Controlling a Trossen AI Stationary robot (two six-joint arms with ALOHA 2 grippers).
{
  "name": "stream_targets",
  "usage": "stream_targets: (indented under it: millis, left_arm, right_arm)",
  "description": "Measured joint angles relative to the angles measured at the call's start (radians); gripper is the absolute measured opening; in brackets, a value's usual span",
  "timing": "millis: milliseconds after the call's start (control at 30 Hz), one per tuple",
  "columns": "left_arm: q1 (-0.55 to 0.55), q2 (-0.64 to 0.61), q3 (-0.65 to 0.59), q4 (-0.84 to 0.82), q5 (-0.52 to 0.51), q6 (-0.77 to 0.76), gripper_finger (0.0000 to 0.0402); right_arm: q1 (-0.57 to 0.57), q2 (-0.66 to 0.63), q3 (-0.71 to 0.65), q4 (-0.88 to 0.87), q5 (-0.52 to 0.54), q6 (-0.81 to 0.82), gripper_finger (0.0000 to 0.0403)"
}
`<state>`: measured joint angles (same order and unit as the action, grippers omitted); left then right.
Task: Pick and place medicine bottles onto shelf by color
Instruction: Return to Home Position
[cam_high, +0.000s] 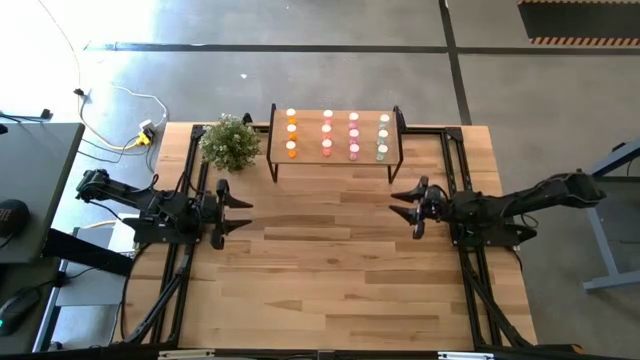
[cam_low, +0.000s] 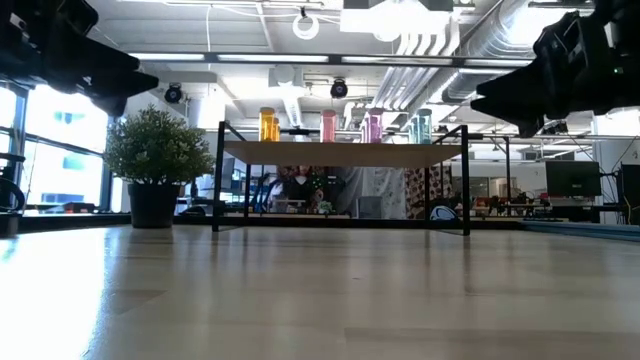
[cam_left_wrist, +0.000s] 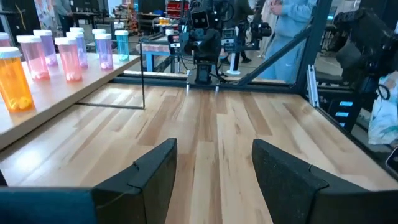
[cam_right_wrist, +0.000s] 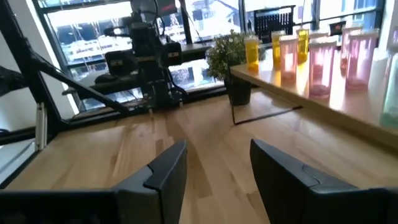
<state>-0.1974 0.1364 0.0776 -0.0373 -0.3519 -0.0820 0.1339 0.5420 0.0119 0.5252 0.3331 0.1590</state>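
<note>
The shelf, a light wood top on black legs, stands at the table's far middle. Medicine bottles with white caps stand upright on it in colour columns: orange, light pink, deep pink, pale green. In the low view they show above the shelf top. My left gripper hovers open at the table's left side, pointing level toward the right. Across from it my right gripper hovers open at the right side, pointing left. Both are empty.
A green potted plant stands left of the shelf at the far edge. Black rails run along the table's left and right sides under the arms. Bare wood lies between the grippers and toward the near edge.
</note>
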Motion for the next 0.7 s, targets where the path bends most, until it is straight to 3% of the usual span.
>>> stream_targets:
  millis: [200,300,433,700]
  left_arm:
    - [0.0,0.0,0.0,-0.002,-0.024,0.074,0.02]
    - [0.0,-0.005,0.0,-0.003,-0.085,0.026,0.02]
    - [0.0,-0.042,0.0,-0.006,-0.077,0.007,0.02]
    - [0.0,-0.132,0.0,-0.007,-0.075,0.084,0.02]
  right_arm:
    - [0.0,-0.017,-0.002,0.008,0.001,-0.035,0.0167]
    - [0.0,-0.051,-0.002,0.0,0.001,-0.066,0.0167]
    - [0.0,-0.122,-0.002,-0.025,0.005,-0.092,0.0167]
    - [0.0,-0.293,-0.002,-0.235,0.057,-0.11,0.0167]
